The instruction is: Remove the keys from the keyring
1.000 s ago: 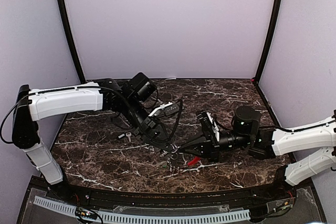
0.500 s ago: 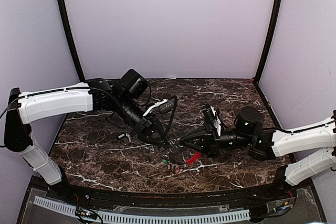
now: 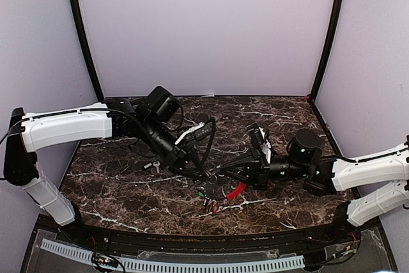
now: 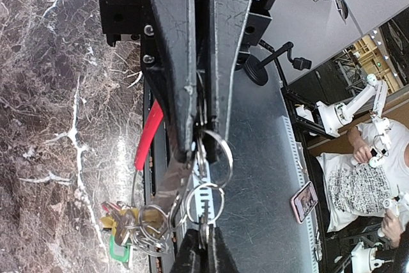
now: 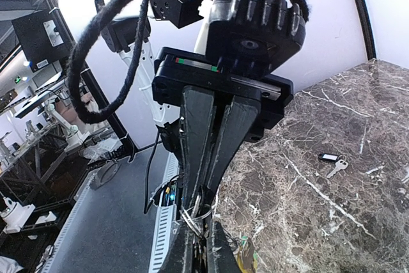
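My left gripper point(image 4: 199, 142) point(image 4: 203, 252) is shut on a small silver split ring point(image 4: 218, 152). A second small ring point(image 4: 205, 201) links to it, and my right gripper is shut on that one from the opposite side. Below them hang the keyring's red segment point(image 4: 148, 135) and thin wire. The keys point(image 4: 123, 229), some with green and yellow heads, dangle in a bunch just over the table. In the top view the left gripper point(image 3: 206, 176) and right gripper point(image 3: 221, 173) meet tip to tip. The red segment point(image 3: 236, 191) and the keys point(image 3: 211, 201) hang under them.
A loose key with a black tag point(image 3: 152, 166) lies on the dark marble table point(image 3: 128, 187), left of the left gripper; the right wrist view shows this loose key point(image 5: 332, 162) too. A black cable point(image 3: 208, 142) loops over the left wrist. The table's front edge point(image 3: 192, 234) is close to the bunch.
The right gripper has risen a little and both grippers have stayed tip to tip. The left arm has shifted only slightly to the left. The bunch and red segment now hang more freely below them.
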`<state>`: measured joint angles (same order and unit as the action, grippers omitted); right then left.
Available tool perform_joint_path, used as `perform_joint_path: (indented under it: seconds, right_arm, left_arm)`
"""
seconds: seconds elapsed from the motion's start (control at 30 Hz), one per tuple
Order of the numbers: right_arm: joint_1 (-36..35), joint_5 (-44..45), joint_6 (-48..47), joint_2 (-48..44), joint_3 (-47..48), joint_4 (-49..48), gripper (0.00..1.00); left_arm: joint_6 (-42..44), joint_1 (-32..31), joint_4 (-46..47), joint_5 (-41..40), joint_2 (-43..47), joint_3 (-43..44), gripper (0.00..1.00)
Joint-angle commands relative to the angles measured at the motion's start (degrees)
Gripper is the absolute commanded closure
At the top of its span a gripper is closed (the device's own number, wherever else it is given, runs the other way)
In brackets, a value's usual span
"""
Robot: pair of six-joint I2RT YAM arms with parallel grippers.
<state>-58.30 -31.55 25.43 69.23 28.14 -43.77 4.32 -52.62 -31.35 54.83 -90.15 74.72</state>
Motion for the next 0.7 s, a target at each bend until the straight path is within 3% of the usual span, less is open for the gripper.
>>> perform_joint_path:
  seconds: [0.0, 0.67]
  right_arm:
    - [0.4, -0.7, -0.1, -1.5, -0.7, -4.2, 1.0]
    - [0.6, -2.2, -7.1, -3.5, -1.5, 1.3, 1.0]
  left_arm:
    - [0.6, 0.3, 1.2, -1.8, 3.0, -1.1, 1.0]
    - [-0.8, 1.3, 4.5, -5.3, 6.2, -2.2, 1.0]
